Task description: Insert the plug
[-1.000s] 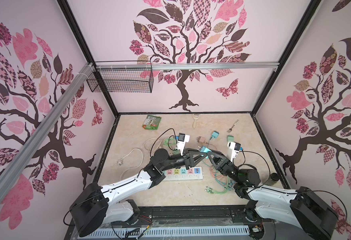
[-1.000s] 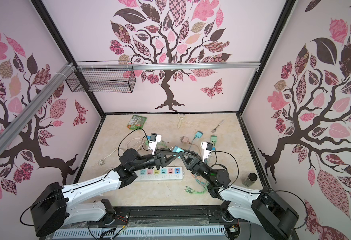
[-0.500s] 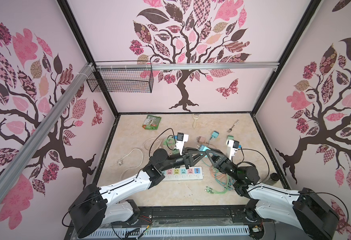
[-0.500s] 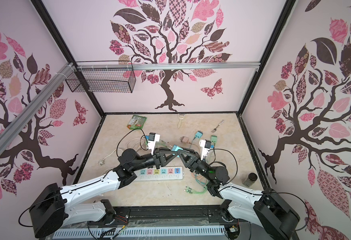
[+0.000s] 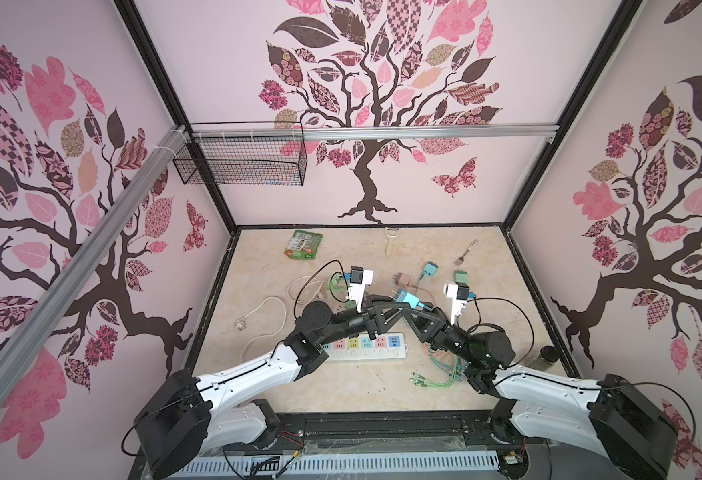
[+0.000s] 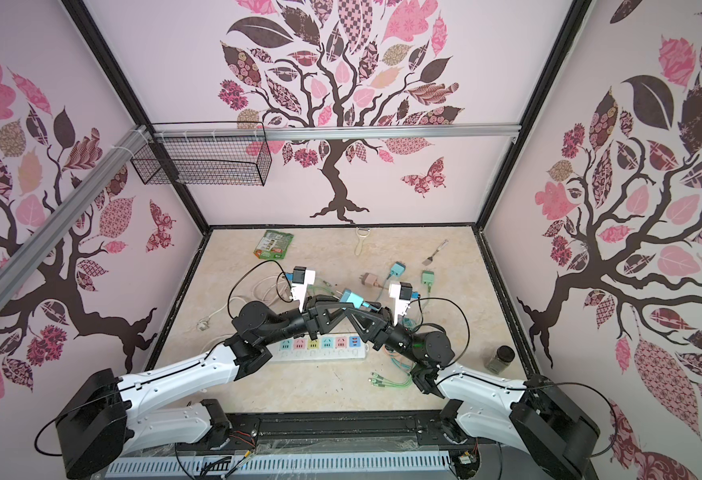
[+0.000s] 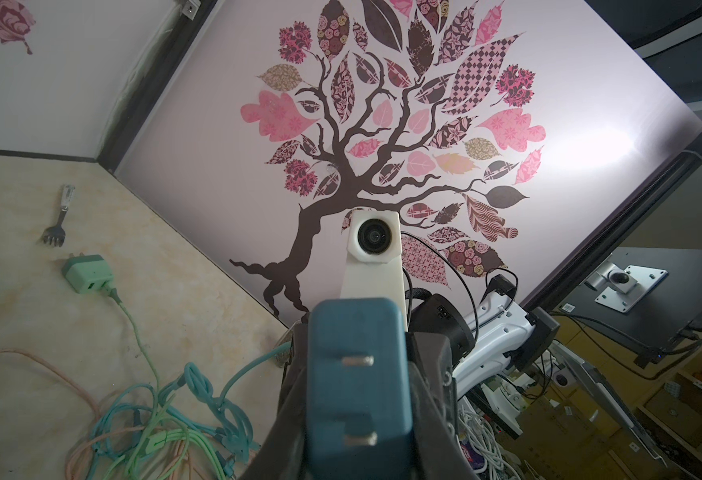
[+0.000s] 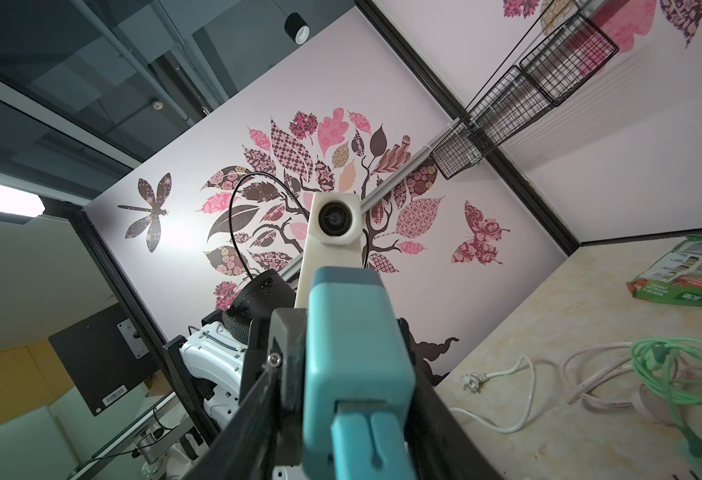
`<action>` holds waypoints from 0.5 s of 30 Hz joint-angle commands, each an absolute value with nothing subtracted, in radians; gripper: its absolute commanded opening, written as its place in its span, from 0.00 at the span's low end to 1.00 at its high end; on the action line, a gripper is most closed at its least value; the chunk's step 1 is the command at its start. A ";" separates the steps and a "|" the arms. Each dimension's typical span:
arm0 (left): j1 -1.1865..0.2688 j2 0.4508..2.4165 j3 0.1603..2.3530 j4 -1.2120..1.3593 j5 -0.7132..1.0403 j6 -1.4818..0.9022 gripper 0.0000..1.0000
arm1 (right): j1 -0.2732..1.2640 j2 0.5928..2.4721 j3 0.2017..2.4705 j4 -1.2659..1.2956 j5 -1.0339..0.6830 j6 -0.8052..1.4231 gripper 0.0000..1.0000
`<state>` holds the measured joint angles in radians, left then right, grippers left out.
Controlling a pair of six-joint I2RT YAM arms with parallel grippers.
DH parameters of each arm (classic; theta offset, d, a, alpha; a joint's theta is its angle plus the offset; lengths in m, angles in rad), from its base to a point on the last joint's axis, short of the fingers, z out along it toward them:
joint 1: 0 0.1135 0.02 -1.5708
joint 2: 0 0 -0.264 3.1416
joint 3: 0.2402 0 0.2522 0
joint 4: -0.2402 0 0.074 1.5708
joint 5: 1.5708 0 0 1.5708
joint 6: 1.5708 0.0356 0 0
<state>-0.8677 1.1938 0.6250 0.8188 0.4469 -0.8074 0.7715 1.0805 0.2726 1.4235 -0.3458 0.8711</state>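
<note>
Plug (image 5: 408, 298), teal two-pin charger, hangs in mid-air above power strip (image 5: 366, 349), bridged between both arms; likely a handover to turn the pins downward. Left gripper (image 5: 395, 301) clamps its sides; right gripper (image 5: 421, 306) flanks the cable end, pinching or loose unclear

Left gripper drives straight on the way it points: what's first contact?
The teal plug at the tips of the left gripper; right behind it, the right gripper facing it head-on. Gap between them unclear.
</note>
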 commanded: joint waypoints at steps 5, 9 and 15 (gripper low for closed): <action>-0.871 1.153 0.568 0.903 0.419 -0.794 0.00 | 0.780 1.023 0.301 1.466 -0.352 0.860 0.58; -0.871 1.163 0.560 0.935 0.430 -0.805 0.00 | 0.779 1.020 0.308 1.491 -0.339 0.886 0.55; -0.872 1.159 0.553 0.948 0.440 -0.805 0.00 | 0.780 1.023 0.328 1.504 -0.336 0.903 0.45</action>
<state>-0.8761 1.1652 0.5789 0.9012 0.4461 -0.8078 0.7776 1.0443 0.2756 1.4277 -0.3397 0.8902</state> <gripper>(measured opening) 0.286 0.478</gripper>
